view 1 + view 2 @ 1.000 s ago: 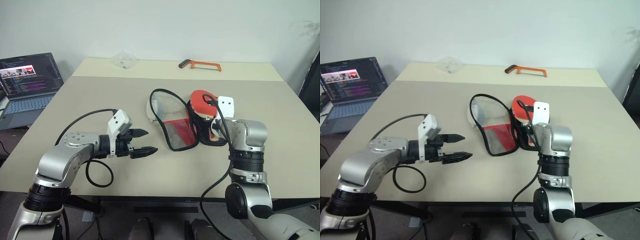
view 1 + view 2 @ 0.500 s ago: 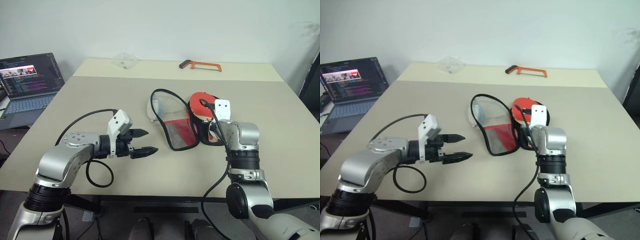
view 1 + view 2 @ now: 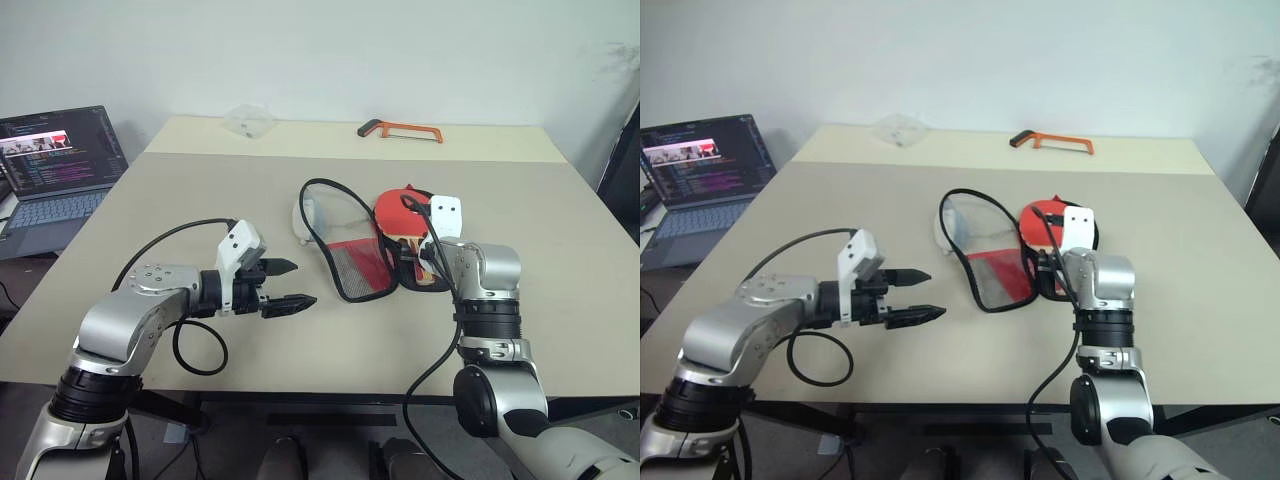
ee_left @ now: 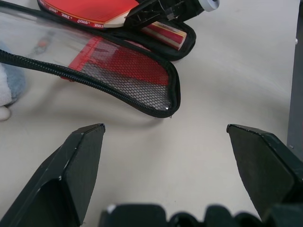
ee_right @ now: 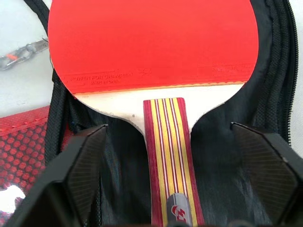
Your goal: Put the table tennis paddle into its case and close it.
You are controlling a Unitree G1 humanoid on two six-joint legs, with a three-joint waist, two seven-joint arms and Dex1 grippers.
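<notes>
One paddle [image 5: 151, 42], one case [image 3: 345, 250], one hacksaw [image 3: 400, 129], one laptop [image 3: 58, 165].

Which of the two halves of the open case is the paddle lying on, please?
The paddle lies on the black half of the case, under the right gripper, not the clear flap.

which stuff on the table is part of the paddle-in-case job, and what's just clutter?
Job:
- table tennis paddle, lying on the black half of the case
- case, unzipped, lid flap folded open
- right hand, open over the paddle handle
- left hand, open, apart from the case

Clutter:
- hacksaw, far edge
- laptop
- grey fluffy ball by the case
- clear plastic wrapper
</notes>
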